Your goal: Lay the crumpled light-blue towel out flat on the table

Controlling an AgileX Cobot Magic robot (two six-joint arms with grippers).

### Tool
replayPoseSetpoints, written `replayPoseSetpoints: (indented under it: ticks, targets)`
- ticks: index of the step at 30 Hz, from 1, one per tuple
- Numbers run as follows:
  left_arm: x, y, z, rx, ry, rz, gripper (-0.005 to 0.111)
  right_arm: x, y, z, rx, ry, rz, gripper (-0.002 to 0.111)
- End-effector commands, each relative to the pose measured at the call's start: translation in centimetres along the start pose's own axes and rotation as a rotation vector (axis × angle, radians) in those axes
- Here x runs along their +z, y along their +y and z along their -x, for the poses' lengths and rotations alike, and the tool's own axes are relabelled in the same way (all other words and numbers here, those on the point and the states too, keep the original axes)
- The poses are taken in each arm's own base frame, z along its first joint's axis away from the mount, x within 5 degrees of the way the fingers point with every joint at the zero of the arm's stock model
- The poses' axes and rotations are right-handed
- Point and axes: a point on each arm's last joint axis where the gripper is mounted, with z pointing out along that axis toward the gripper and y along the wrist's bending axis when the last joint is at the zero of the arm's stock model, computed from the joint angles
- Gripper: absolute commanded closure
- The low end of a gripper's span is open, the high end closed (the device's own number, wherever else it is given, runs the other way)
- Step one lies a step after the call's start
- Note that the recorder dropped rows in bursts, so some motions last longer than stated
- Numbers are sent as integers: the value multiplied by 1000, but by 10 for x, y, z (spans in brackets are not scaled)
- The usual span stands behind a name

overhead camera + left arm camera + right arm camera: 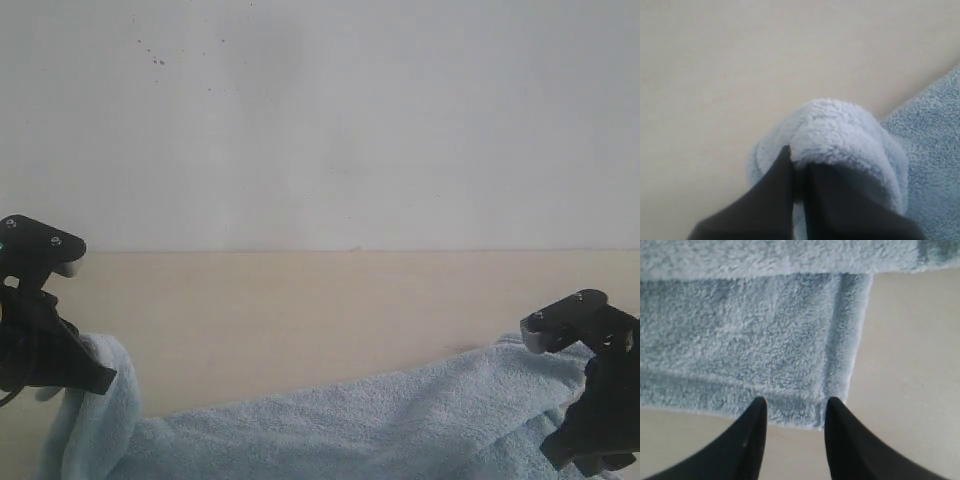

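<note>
The pale light-blue towel (380, 420) lies stretched across the near part of the beige table (300, 310). Its left end is lifted in a bunched fold (840, 130), and my left gripper (797, 161) is shut on that fold; in the exterior view it (85, 375) hangs at the far left. My right gripper (796, 404) is open, just above the towel's hemmed corner (840, 350), with nothing between its fingers. In the exterior view it (595, 445) is over the towel's right end. The white tag is not in view.
A white wall (320, 120) rises behind the table's far edge. Bare table (910, 390) shows beside the towel's right corner and beyond the towel (715, 75) on the left.
</note>
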Motion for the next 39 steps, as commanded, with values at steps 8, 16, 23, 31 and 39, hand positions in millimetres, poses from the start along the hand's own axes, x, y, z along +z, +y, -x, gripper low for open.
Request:
replayPoseSetpoints:
  ticks: [8, 16, 23, 31, 39]
  targets:
    - [0, 0, -2, 36, 38, -1, 103, 30, -15, -9, 294, 91, -9, 72]
    - [-1, 0, -4, 52, 57, -2, 103, 30, -25, -13, 369, 95, -20, 72]
    - [-1, 0, -4, 57, 59, -2, 103, 30, -26, -11, 369, 77, -23, 72]
    - [-1, 0, -4, 57, 61, -2, 103, 31, -25, -11, 385, 72, -14, 72]
    - [-1, 0, -4, 57, 60, -2, 103, 31, -25, -9, 384, 57, -17, 72]
